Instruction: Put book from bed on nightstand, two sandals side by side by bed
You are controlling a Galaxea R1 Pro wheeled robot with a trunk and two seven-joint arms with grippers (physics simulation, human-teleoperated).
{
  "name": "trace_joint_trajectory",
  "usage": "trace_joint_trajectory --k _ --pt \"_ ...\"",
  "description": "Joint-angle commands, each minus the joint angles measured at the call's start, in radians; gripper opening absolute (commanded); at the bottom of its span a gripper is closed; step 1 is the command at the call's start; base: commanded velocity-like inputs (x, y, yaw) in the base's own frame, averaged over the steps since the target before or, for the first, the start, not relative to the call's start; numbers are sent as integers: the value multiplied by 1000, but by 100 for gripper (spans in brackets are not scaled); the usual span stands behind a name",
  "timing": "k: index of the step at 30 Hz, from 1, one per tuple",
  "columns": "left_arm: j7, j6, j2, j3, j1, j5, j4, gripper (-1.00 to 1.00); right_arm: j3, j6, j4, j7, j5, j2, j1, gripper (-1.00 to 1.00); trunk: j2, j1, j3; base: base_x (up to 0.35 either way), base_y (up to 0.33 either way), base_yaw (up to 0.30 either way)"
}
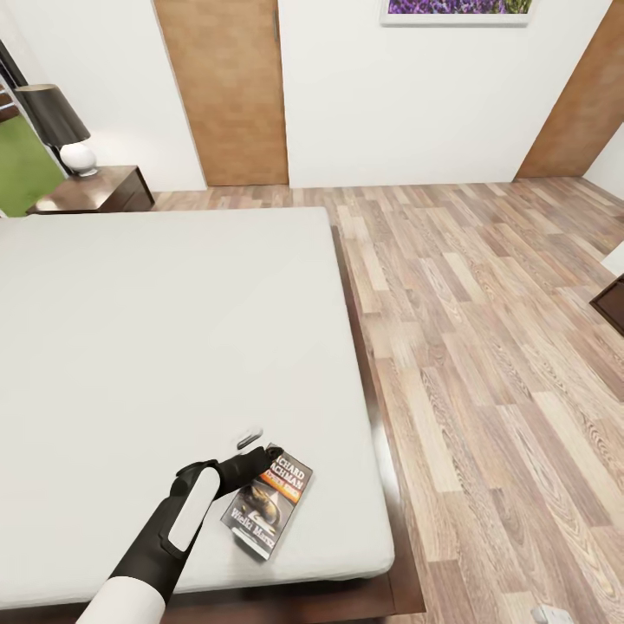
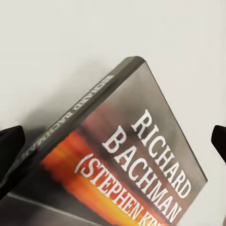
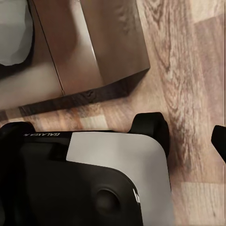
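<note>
Reaching over the near corner of the bed [image 1: 156, 347], the left gripper [image 1: 260, 451] is standing spread, its dark fingertips [image 2: 10, 141] showing apart at either side of the book [image 1: 269, 498] in the left wrist view. The book is lying flat on the pale mattress, touching or just under the gripper's tip, its long axis running diagonally from that tip toward the bed's near edge. The right gripper [image 3: 188, 134] is hanging over the wood floor [image 1: 485, 347] beside the bed frame, its fingertips apart

Glossy paper book [image 2: 141, 155] – matt cloth bed [image 1: 130, 347] – grained wood-plank floor [image 1: 485, 347].
</note>
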Motion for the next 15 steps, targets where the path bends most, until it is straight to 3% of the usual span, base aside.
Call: trace_joint_trajectory --k 1,5,15 --pt "9 3 0 -1 0 15 -1 100 -2 3 0 4 -2 0 0 100 0 0 -1 74 -166 0" --pt "9 3 0 -2 0 14 -1 100 -2 3 0 4 -2 0 0 100 0 0 -1 56 -128 0" --pt "9 3 0 -2 0 14 -1 100 -2 3 1 4 -2 0 0 100 0 0 -1 6 -14 0"
